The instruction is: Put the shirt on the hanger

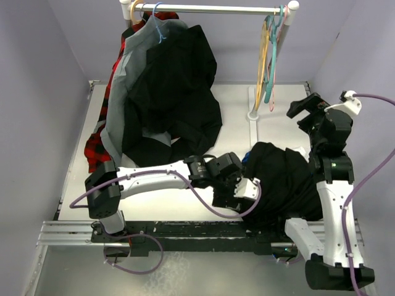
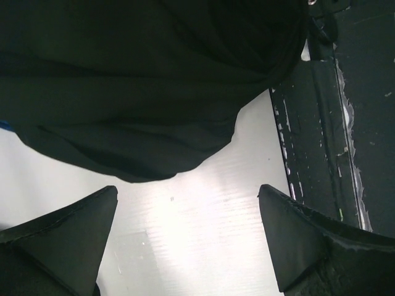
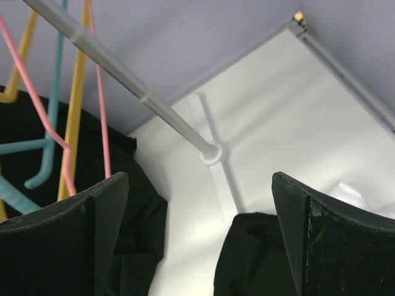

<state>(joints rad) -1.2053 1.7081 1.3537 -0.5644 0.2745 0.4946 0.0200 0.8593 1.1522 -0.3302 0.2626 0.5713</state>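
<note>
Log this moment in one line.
left gripper: open, low beside shirt edge | right gripper: open, raised toward rail | shirt: heaped on table, unheld | hanger: on rail, untouched

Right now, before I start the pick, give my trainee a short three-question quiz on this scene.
1. True or false: the shirt already hangs on the hanger.
2. Which gripper is down at the shirt's edge: A left, B right, C neither?
3. Fill in: the jaws of both grippers are ____.
Key:
1. False. It lies crumpled on the table.
2. A, the left gripper. The right gripper is raised off the table.
3. Open.
</note>
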